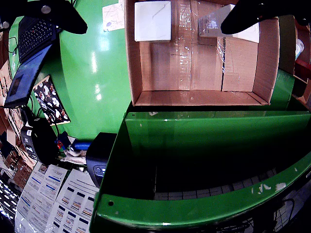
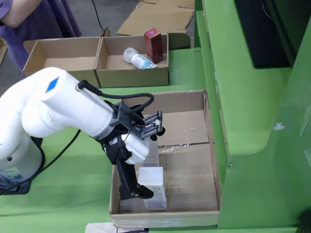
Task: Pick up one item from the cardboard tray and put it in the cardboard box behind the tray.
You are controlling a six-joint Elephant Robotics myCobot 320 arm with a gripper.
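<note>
In the fixed view's lower centre, the pincer point(image 2: 146, 193) stood spread, its dark fingers point(image 2: 127, 184) beside a white carton point(image 2: 153, 187) in the open cardboard box point(image 2: 194, 160); grip uncertain. No label was legible.

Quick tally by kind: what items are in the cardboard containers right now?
White boxes: 2
Dark red box: 1
White bottle: 1
Total: 4
</note>
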